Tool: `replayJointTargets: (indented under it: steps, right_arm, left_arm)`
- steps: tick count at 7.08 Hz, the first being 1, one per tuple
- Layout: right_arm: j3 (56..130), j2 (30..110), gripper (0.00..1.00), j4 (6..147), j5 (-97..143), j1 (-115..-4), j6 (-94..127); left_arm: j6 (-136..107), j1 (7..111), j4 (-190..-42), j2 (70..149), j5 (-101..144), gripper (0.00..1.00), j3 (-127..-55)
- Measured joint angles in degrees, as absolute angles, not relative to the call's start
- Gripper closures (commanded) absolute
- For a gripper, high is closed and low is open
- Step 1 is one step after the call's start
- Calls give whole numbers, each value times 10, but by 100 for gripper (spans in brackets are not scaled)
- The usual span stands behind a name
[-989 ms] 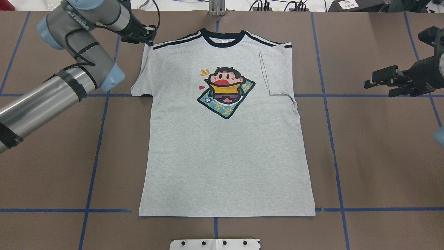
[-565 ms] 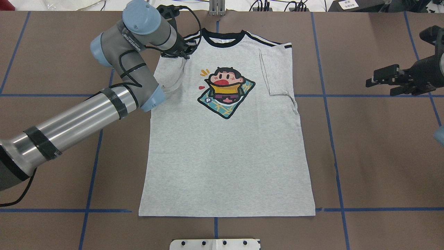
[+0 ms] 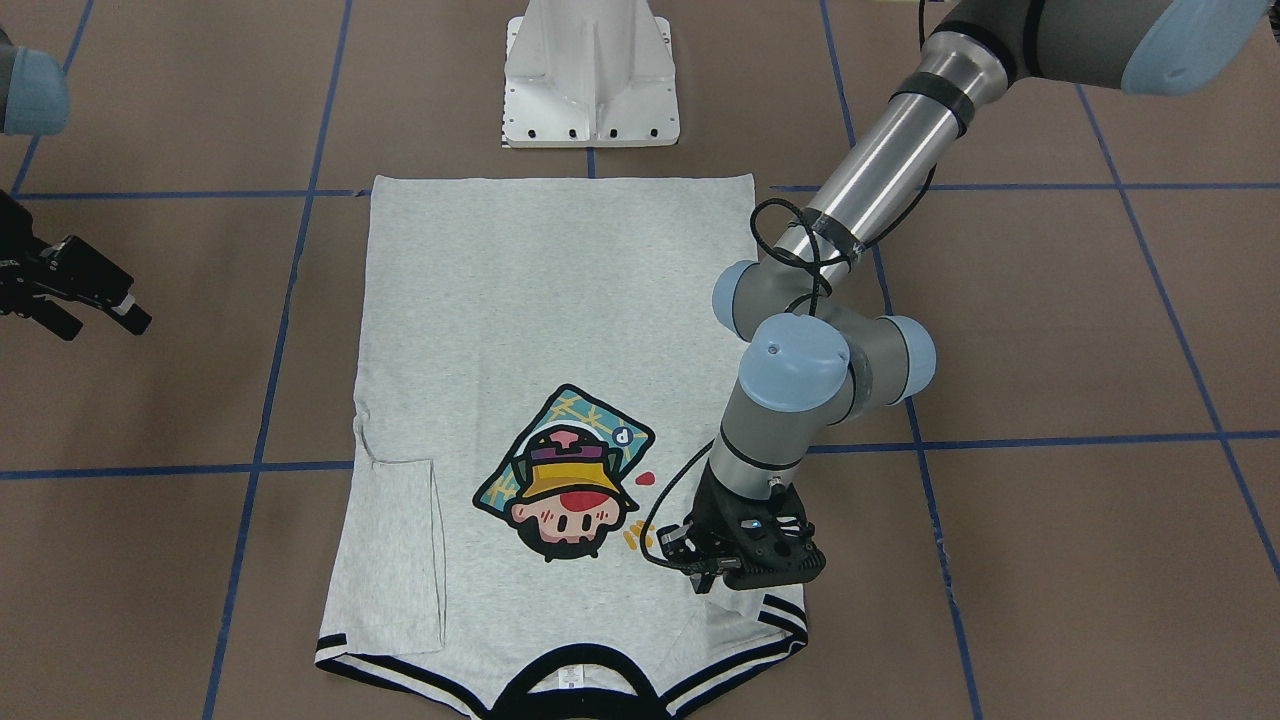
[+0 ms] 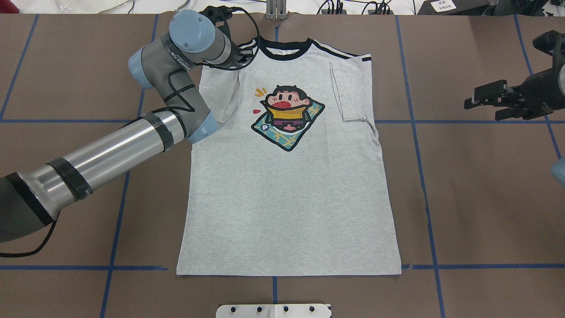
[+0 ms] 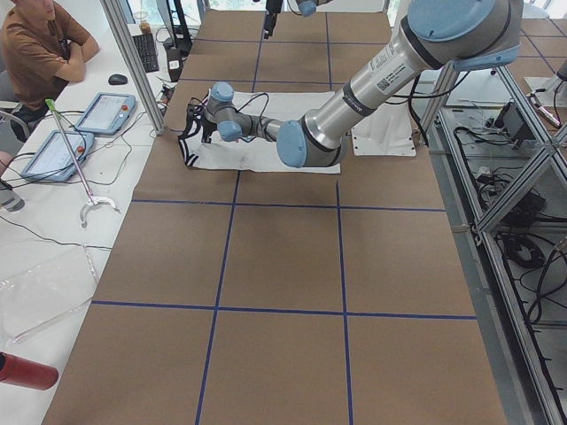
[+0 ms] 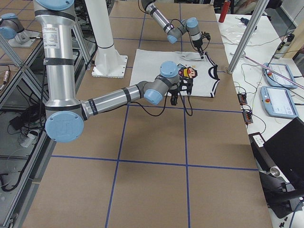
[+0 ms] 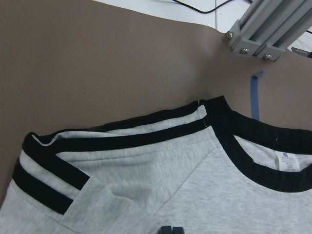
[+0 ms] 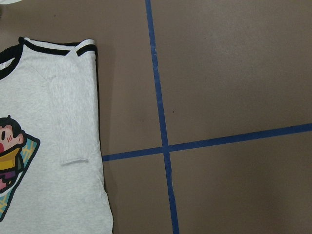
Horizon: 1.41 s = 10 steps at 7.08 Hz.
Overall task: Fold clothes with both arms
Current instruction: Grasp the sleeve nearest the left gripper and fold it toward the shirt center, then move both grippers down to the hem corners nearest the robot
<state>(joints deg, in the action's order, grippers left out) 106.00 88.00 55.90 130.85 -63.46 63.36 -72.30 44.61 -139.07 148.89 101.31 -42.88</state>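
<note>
The grey T-shirt [image 4: 287,198] lies flat, print up, with its black collar [image 4: 282,46] at the far edge. My left gripper [image 4: 237,57] is shut on the shirt's left sleeve [image 4: 220,92] and holds it folded in over the chest, just left of the collar. It also shows in the front-facing view [image 3: 712,580]. The left wrist view shows the collar [image 7: 253,156] and shoulder stripes [image 7: 126,136]. The other sleeve [image 4: 353,92] lies folded in on the shirt. My right gripper [image 4: 470,104] is open and empty over bare table, well right of the shirt.
The white pedestal base [image 3: 590,80] stands at the near hem side. An aluminium post [image 4: 276,9] stands behind the collar. Blue tape lines [image 4: 423,176] cross the brown table. A desk with tablets [image 5: 102,111] and a person [image 5: 40,44] is beyond the far edge.
My left gripper has moved right from the shirt's left shoulder corner towards the collar, carrying the left sleeve in over the chest. The right arm has barely moved.
</note>
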Motion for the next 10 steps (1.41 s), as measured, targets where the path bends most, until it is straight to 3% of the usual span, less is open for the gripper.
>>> replayJointTargets:
  steps: [1,2,4,7,10]
  right_arm:
    - [1060,879,0,559,1308,-635,634]
    - [1059,879,0,559,1307,-634,634]
    - [1058,870,0,563,1305,-628,648]
    - [1082,860,0,569,1236,-524,808]
    - [1180,860,0,694,1067,-341,972]
  left_arm:
    - [-723,446,-1397,1489,1010,36,-427]
    - [-723,446,-1404,1489,1010,25,-427]
    - [-733,450,-1409,1469,1013,26,-462]
    - [-772,445,-1361,1325,1081,24,-703]
    - [-815,419,-1233,1213,1170,16,-964]
